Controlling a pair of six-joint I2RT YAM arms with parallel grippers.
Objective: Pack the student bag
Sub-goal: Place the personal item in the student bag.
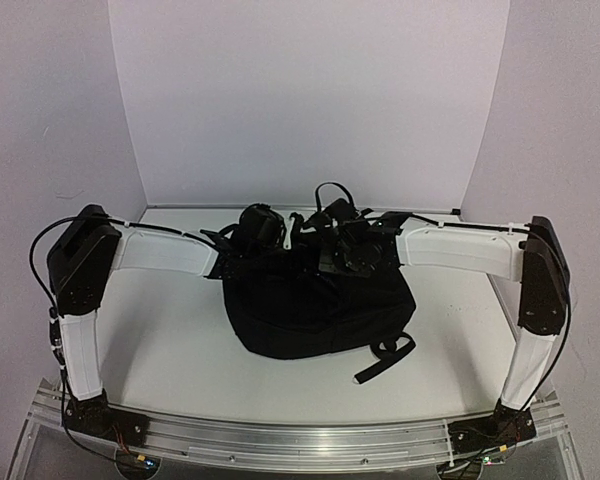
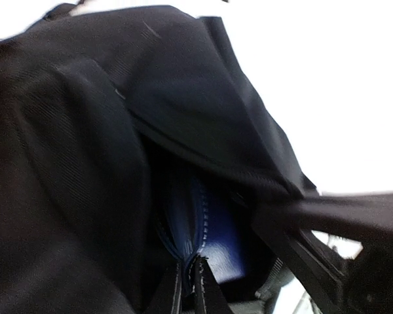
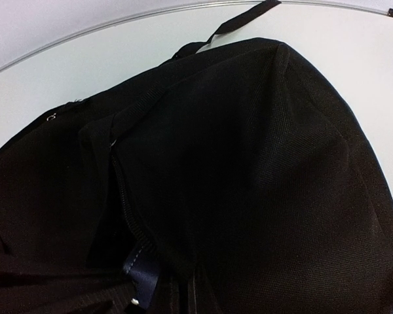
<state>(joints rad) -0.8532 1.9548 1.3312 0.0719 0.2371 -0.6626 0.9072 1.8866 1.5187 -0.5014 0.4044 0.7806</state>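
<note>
The left tool (image 2: 191,291) is clenching a dark-blue pouch (image 2: 213,229) inside the student bag (image 1: 310,310) lying on the counter (image 1: 170,350); the right tool (image 1: 352,255) is sitting clenched at its top.

Enclosure: white, evenly lit.
Pale walls (image 1: 310,100) rise beyond the left claw (image 2: 191,271); white counter (image 1: 180,350) spreads to either side of it.

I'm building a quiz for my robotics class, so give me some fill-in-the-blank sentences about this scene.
1. The backpack is ____ in colour.
2. The left gripper is shut on a pouch that is dark ____.
3. The backpack lies on a table whose surface is ____.
Missing words: black; blue; white.
</note>
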